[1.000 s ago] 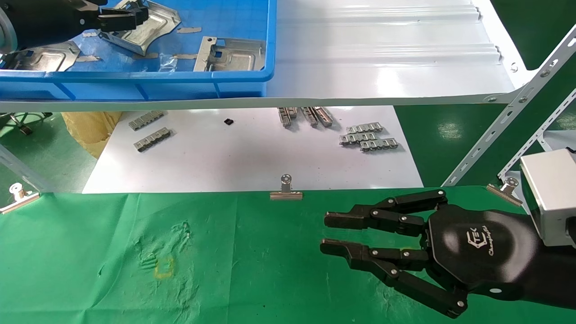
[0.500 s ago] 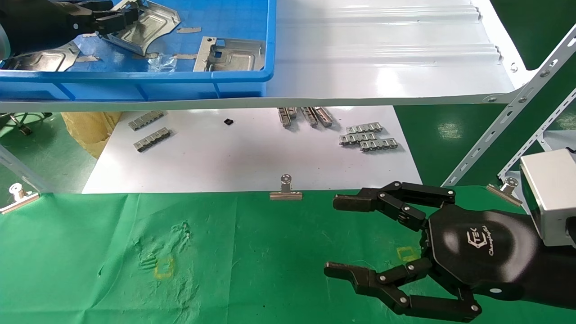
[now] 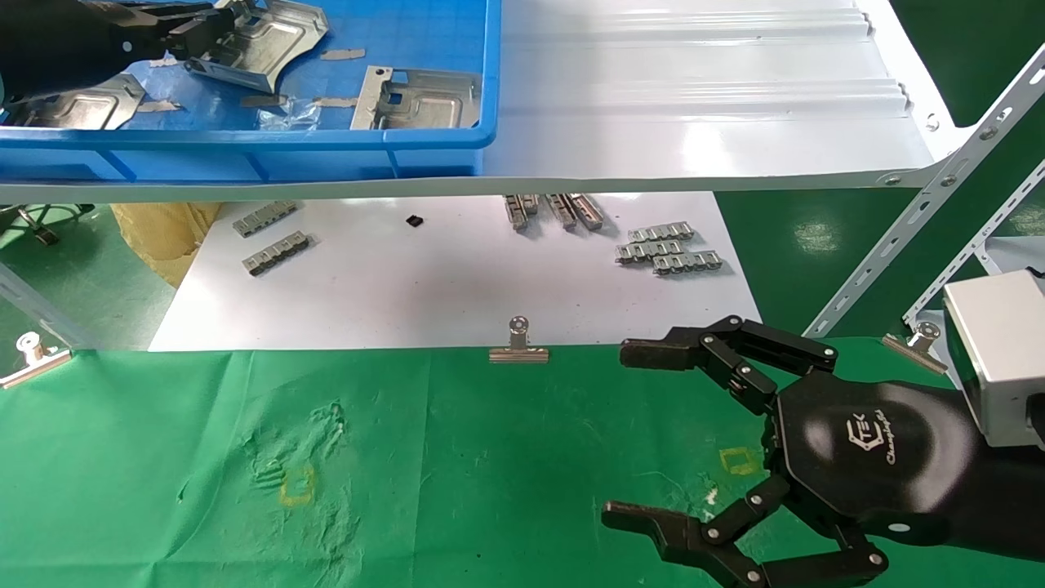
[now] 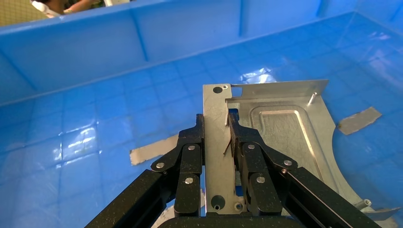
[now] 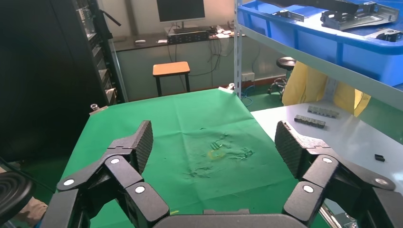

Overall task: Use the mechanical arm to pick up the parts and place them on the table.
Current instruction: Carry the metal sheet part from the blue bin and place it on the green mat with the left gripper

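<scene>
Left tool (image 4: 216,142): inside the blue crate (image 3: 326,139) on the upper white shelf (image 3: 694,106); fingers (image 4: 190,156) clamped from both sides on the bent edge strip of one sheet-metal part (image 4: 275,128). In the head view the same tool (image 3: 192,37) sits at the crate's far left corner, gripping that part (image 3: 269,41), which looks tilted with its gripped edge lower; whether it touches the crate floor cannot be told

Other parts in crate: one plate (image 3: 420,98) lying near the crate's right wall; one plate (image 3: 77,102) at the left, partly hidden beneath the left arm. Small flat metal scraps (image 3: 343,55) lie scattered on the crate floor between them

Right tool (image 3: 653,437): over the bench (image 3: 163,457), at its right side; fingers (image 3: 653,355) spread wide apart, nothing between them. Right wrist view confirms the tool (image 5: 214,142) gaping, pads (image 5: 142,140) well apart, green cloth below

Bench: wrinkled green cloth, two small yellow square outlines, one (image 3: 296,486) left of centre, one (image 3: 740,460) just beside the right tool's palm. No part lies on the cloth

Cloth edge: silver binder clips at centre (image 3: 518,347), left (image 3: 33,355) and right (image 3: 918,343)

Lower white board (image 3: 449,294): beyond the bench, carrying groups of small ridged metal strips, left (image 3: 273,237) and right (image 3: 665,249)
</scene>
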### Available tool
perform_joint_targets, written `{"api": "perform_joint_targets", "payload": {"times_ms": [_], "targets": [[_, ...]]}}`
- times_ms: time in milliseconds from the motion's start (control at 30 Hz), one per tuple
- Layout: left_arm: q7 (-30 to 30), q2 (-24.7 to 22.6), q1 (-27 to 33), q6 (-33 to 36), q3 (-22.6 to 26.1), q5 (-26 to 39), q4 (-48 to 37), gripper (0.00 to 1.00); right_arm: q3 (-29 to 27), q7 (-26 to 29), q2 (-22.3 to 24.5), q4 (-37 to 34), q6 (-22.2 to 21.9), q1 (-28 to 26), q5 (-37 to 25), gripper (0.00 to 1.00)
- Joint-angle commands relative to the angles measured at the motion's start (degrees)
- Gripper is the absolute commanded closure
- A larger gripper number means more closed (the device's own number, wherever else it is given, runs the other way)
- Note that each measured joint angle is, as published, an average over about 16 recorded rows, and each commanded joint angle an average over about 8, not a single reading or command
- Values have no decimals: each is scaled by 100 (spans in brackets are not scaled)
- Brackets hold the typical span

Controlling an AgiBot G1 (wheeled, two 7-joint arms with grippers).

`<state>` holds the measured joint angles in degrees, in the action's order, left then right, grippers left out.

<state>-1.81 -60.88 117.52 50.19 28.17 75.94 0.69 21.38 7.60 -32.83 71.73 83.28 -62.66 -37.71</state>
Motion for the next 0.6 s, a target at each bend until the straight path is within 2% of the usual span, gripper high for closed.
{"api": "perform_joint_targets", "payload": {"times_ms": [33,233,600], "targets": [[-2,6,15,9,-6,-8,9,100,0,0,0,0,0,0,0,0],[162,143,134,802,-119,-184,215,100,0,0,0,0,0,0,0,0],[879,574,-32,3491,-201,-412,564,100,0,0,0,0,0,0,0,0]]}}
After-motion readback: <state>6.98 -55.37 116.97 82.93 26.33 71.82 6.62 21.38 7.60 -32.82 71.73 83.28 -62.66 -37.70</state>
